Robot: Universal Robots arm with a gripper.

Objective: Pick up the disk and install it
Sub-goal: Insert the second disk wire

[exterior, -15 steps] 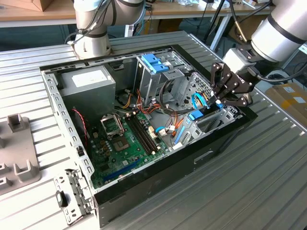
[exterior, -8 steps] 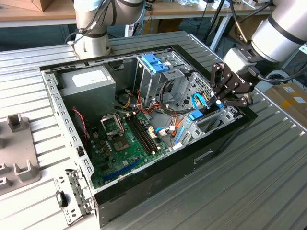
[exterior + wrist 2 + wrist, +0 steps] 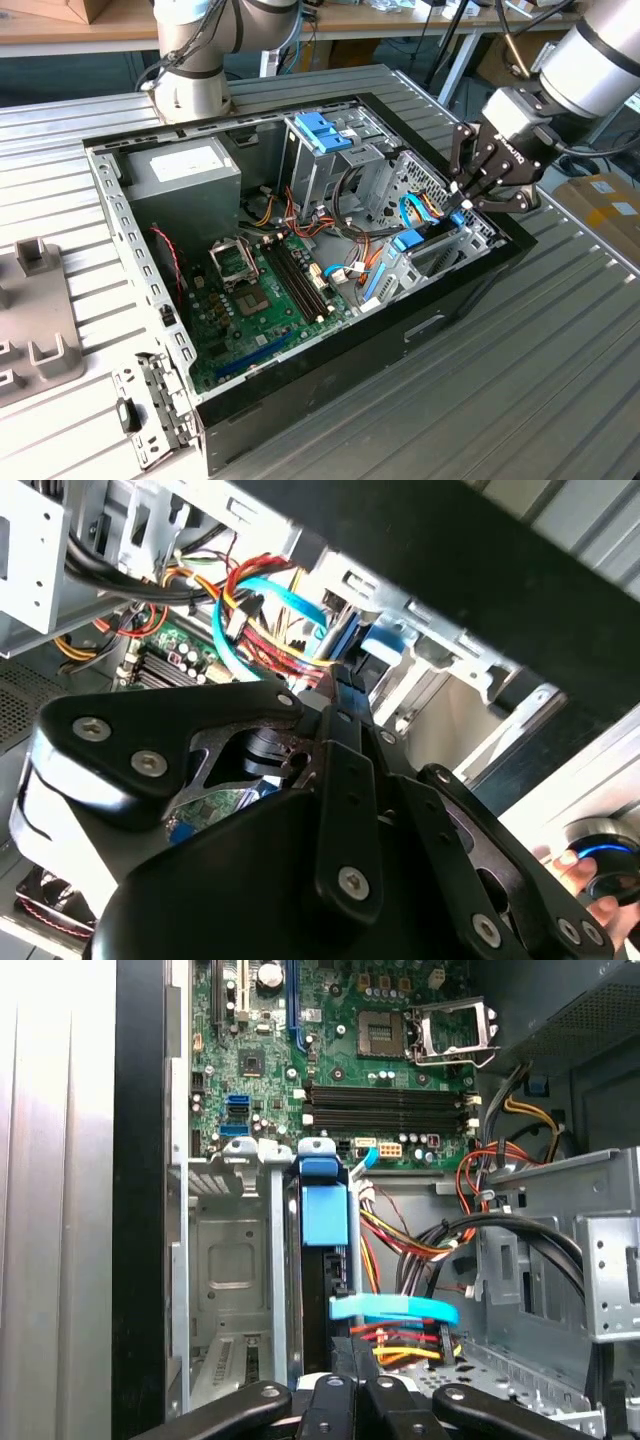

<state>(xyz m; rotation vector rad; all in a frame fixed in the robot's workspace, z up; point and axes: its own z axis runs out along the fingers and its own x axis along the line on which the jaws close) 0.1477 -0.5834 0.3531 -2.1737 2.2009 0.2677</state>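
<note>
The disk [image 3: 409, 241] stands on edge in the drive bay at the case's front corner, on the exterior view's right, with its blue carrier frame showing along the top. In the first wrist view, the disk [image 3: 325, 1250] appears as a dark narrow edge with a blue tab, set between metal bay walls. My gripper [image 3: 462, 203] hangs just above the bay's far end with its fingers pressed together. Nothing is visible between them in either wrist view, where the gripper [image 3: 338, 677] [image 3: 352, 1388] points down at the disk's edge.
The open computer case [image 3: 470, 290] lies on a ribbed metal table. Inside are a grey power-supply box [image 3: 185, 170], a metal drive cage with a blue handle [image 3: 322, 130], the motherboard [image 3: 270, 290] and loose cables [image 3: 400, 1310]. A hand [image 3: 585, 880] holds a device nearby.
</note>
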